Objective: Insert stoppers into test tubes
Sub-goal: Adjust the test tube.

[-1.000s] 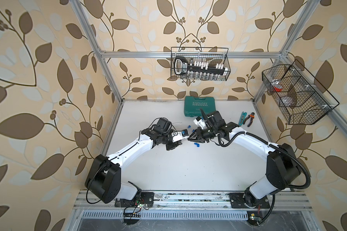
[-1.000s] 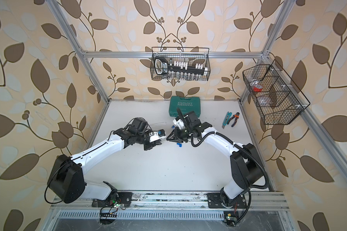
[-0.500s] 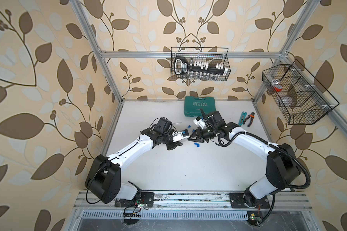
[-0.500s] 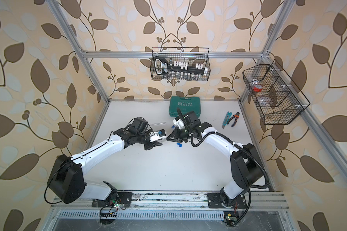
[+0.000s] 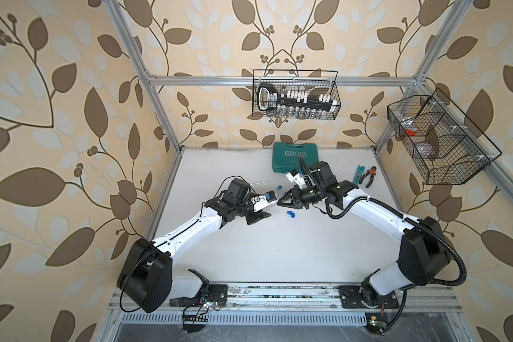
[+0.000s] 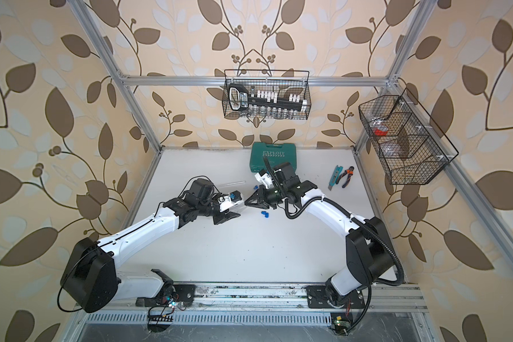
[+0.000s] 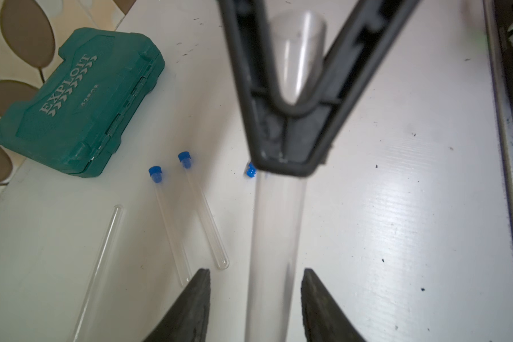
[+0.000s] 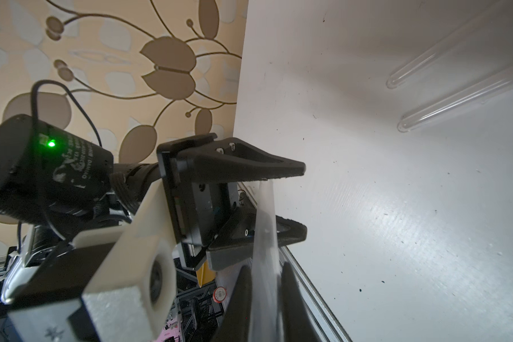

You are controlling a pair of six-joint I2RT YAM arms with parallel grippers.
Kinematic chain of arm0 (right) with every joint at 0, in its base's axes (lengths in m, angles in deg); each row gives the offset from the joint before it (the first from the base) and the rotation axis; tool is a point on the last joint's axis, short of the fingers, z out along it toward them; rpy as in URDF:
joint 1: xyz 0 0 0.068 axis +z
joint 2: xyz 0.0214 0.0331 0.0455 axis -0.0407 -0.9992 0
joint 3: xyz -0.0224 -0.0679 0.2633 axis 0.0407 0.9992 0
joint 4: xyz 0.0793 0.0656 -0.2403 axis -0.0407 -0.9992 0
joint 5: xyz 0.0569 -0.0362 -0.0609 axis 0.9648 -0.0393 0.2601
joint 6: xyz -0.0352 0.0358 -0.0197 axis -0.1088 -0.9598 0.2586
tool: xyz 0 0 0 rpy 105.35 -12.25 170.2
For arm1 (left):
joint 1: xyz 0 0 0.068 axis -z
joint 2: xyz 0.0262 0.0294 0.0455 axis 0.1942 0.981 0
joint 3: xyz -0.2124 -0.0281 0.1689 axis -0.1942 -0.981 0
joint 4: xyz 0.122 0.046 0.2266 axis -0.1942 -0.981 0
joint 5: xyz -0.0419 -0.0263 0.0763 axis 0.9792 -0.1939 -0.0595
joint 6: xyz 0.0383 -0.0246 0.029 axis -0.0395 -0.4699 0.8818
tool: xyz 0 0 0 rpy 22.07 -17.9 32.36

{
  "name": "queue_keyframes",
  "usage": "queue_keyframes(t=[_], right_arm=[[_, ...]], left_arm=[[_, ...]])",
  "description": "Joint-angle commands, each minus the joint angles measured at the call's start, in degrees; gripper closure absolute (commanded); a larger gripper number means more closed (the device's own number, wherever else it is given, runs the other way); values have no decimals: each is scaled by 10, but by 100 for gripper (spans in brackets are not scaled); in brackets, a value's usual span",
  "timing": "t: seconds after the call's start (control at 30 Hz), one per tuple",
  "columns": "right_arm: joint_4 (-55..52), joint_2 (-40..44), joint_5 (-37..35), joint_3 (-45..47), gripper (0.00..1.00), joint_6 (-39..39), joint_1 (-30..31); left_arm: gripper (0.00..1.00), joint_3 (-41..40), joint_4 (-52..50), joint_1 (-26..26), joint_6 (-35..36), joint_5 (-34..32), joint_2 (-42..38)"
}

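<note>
White table fills the lower centre of both top views, enclosed by leaf-patterned walls. Both arms meet at frame centre.

The right gripper has its fingers clenched on a clear tube. In the left wrist view this tube runs from near the top edge down to the bottom edge. It carries no stopper.

The left gripper has its fingers released. One stands on each side of the tube, with a gap on both sides.

To the left in that view, three more tubes lie on the table:
- Two tubes carry blue stoppers.
- One bare tube has none.

A loose stopper shows partly behind the right gripper. In a top view, two loose stoppers lie just below it.

A green case sits at upper left.
</note>
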Motion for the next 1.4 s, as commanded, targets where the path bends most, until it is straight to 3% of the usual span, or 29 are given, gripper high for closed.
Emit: queue_keyframes(t=[0.0,0.1,0.27,1.03,1.17,1.3,1.37], right_arm=[[6,12,14,2,96,-5,-2],[6,12,10,4,96,-4,-1],[1,10,0,3,96,-1,-1],[-12,16,-13,0,96,11,-1],[-20,25,-22,3,81,21,-1],[1,47,-34,9,50,41,-4],[30,78,-55,29,44,54,-7]], left_arm=[[55,-8,34,3,-17,17,-24],[63,-10,33,3,-16,21,-29],[65,-10,29,3,-16,28,-33],[100,-1,22,4,-12,26,-27],[100,-10,36,4,-25,20,-24],[100,-21,62,4,-40,-7,-24],[100,-35,86,4,-47,-28,-28]])
